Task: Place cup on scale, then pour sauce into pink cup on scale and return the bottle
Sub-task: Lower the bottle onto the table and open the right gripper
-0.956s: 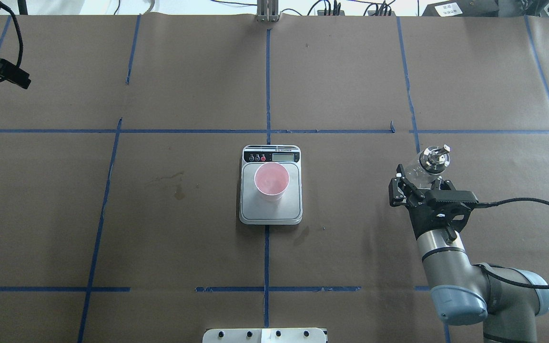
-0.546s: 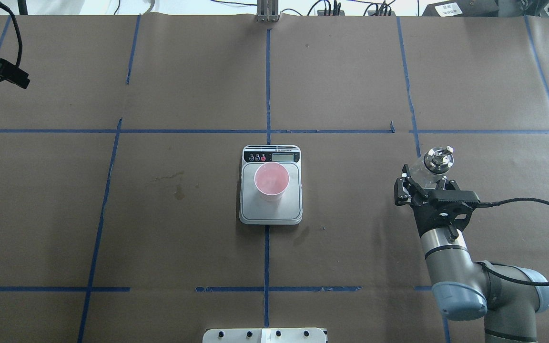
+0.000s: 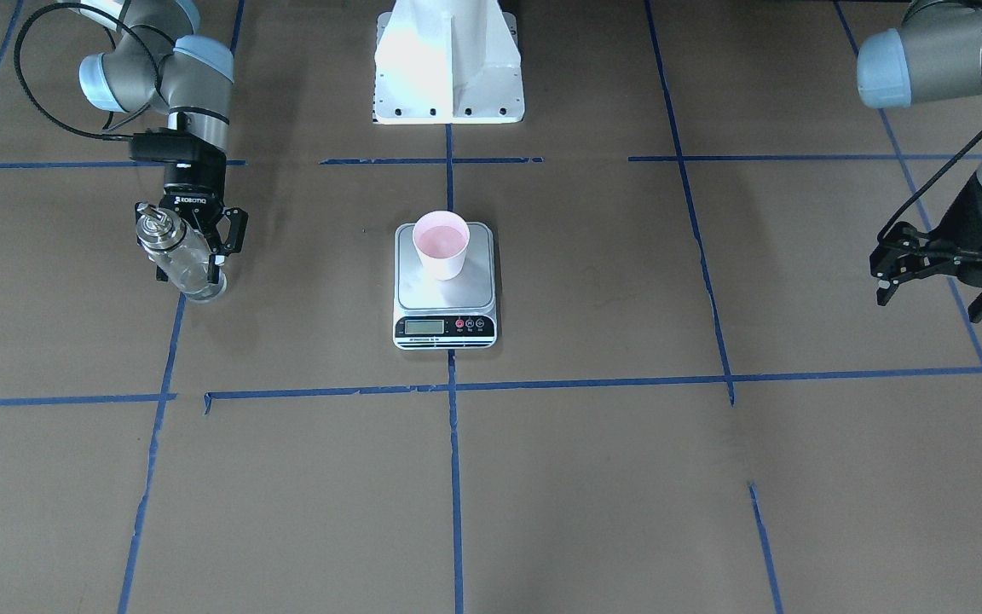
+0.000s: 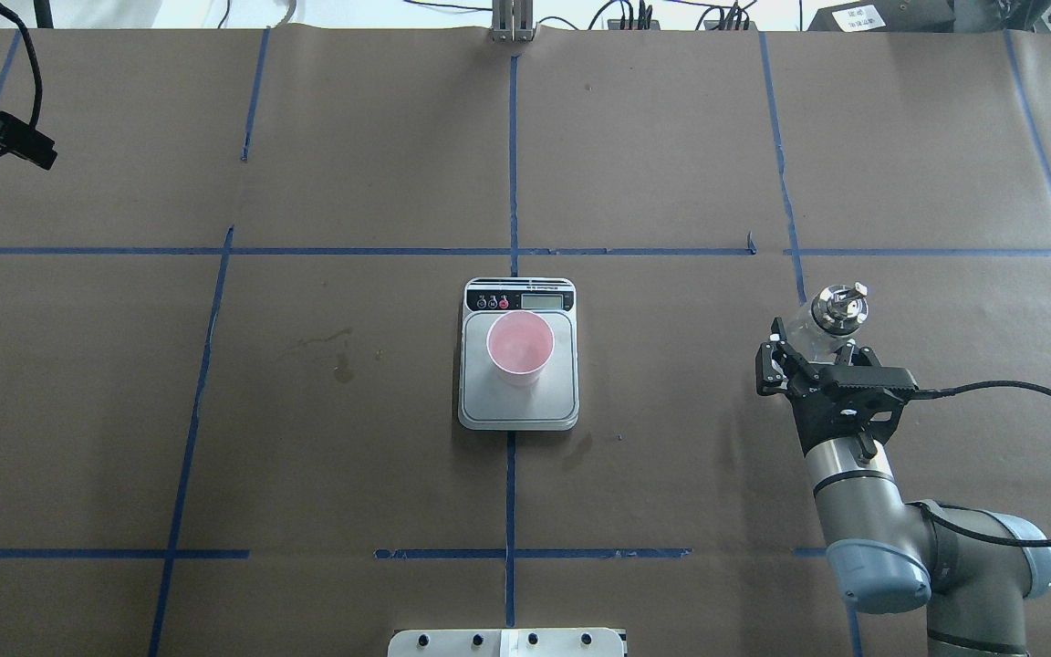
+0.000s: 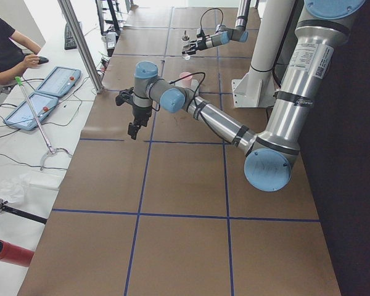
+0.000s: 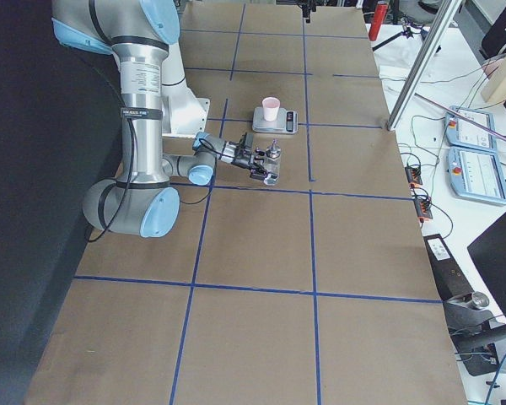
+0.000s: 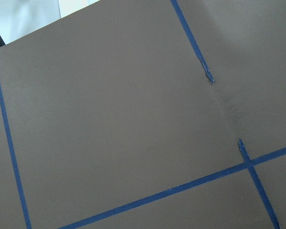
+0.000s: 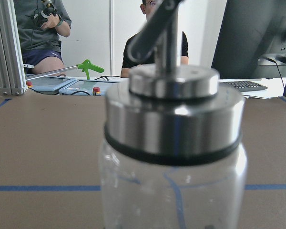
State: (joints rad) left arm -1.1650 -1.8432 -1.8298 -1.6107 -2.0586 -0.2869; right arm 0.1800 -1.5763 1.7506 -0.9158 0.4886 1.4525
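Observation:
The pale pink cup (image 4: 520, 347) (image 3: 440, 243) stands upright on the steel-grey scale (image 4: 518, 409) (image 3: 444, 297) at the table's centre. Off to the robot's right, my right gripper (image 4: 813, 347) (image 3: 188, 271) is shut on the clear glass bottle (image 4: 831, 315) (image 3: 177, 251). The bottle is upright, and its base is at or just above the paper. In the right wrist view the bottle (image 8: 174, 143) with its silver collar and spout fills the picture. My left gripper (image 3: 926, 286) hangs open and empty far to the left, well away from the scale.
Blue tape lines cross the brown paper. A dark stain (image 4: 341, 367) lies left of the scale. The white robot base (image 3: 448, 64) stands at the table's near edge. People (image 8: 43, 24) and control tablets (image 5: 49, 89) are beyond the table's far edge.
The right arm has shifted the bottle slightly to the right and lower, still gripped. The cup, scale and left arm have not moved.

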